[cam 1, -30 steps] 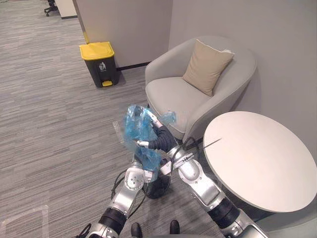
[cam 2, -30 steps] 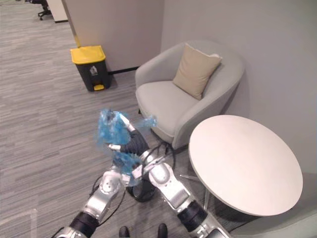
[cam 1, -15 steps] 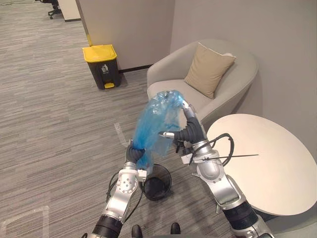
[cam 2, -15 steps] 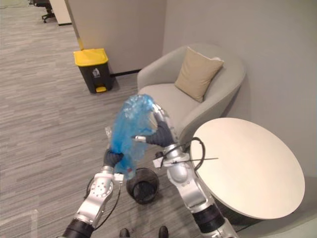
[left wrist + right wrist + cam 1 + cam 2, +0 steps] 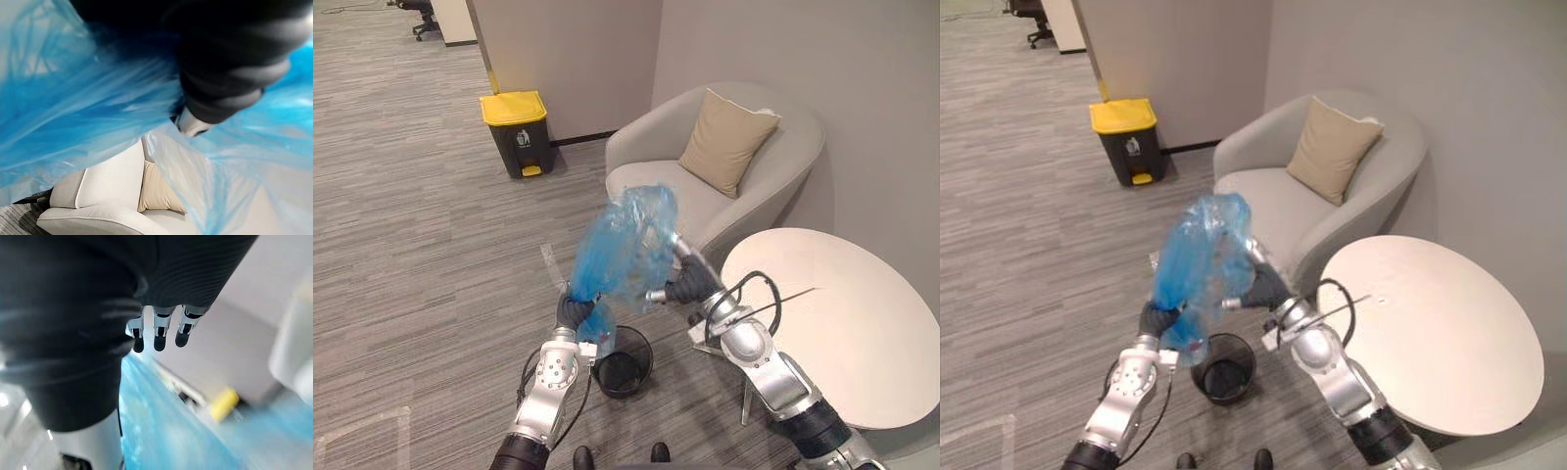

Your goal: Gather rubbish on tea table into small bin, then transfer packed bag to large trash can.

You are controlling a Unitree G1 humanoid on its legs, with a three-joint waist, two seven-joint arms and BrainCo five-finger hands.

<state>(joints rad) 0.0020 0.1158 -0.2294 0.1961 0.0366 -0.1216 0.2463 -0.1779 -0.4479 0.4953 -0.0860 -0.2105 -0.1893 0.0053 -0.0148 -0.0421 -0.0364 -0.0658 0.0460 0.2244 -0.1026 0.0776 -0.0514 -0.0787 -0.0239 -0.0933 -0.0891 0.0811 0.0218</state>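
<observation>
A blue plastic bag [image 5: 625, 250] hangs in the air above the small black bin [image 5: 624, 360] on the floor. My left hand [image 5: 576, 311] is shut round the bag's lower part, just above the bin. My right hand [image 5: 690, 284] is higher and to the right, with fingers and thumb spread open by the bag's upper part; the bag's crumpled top sticks up past it. In the left wrist view the blue bag [image 5: 98, 112] wraps round my hand. The large trash can [image 5: 516, 132], dark with a yellow lid, stands by the far wall.
The round white tea table [image 5: 842, 323] is at the right, bare on top. A grey armchair [image 5: 705, 186] with a beige cushion [image 5: 726, 140] stands behind the bag. Open grey carpet lies between me and the trash can.
The bag is still held up above the bin. In the last half second my right hand dropped a little, leaving the bag's top above it.
</observation>
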